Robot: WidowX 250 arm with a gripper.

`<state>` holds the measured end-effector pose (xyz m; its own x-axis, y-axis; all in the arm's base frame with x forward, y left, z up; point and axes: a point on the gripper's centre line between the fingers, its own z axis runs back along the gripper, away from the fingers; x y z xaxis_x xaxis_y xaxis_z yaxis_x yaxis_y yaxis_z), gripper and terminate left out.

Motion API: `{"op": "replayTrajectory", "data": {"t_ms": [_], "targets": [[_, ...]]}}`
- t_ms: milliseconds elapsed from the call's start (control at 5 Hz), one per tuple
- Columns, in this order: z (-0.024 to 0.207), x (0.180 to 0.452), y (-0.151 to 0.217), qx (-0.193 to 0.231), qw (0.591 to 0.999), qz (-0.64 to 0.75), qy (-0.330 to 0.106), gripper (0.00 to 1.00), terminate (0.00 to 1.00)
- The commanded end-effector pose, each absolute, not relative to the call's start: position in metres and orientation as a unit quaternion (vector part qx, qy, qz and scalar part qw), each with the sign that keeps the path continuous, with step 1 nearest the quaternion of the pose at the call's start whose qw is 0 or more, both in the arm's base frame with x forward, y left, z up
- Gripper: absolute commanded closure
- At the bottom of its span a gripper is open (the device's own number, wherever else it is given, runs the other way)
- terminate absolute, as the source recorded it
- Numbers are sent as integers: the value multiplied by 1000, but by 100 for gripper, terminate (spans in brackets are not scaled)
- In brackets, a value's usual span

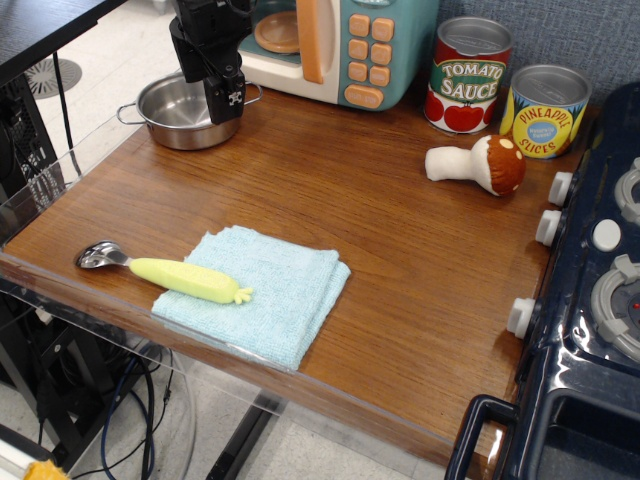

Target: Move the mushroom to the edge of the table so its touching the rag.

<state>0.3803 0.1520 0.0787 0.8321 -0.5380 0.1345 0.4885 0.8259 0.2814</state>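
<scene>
We are judging the plush mushroom (480, 163) soft and light, best pinched at its stem, though the gripper's (227, 104) jaw opening is not discernible.

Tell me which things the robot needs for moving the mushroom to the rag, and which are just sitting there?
Needed: the mushroom, the rag, the table, the gripper.

Just lying about: the spoon resting on the rag, the metal pot, the toy microwave, the tomato sauce can, the pineapple can, the toy stove.
</scene>
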Motion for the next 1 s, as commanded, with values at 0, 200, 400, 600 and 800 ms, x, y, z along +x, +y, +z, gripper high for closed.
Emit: {"op": "replayTrajectory", "data": {"t_ms": [0, 200, 400, 600, 800], "targets": [[79, 380, 152, 118, 950, -270, -105, 0, 0], [87, 390, 123, 148, 935, -312, -78, 0, 0], [92, 393, 103, 138, 920, -359, -81, 0, 0], [96, 398, 72, 124, 888, -435, -85, 0, 0], [93, 412, 29, 99, 845, -518, -85, 0, 0]]}}
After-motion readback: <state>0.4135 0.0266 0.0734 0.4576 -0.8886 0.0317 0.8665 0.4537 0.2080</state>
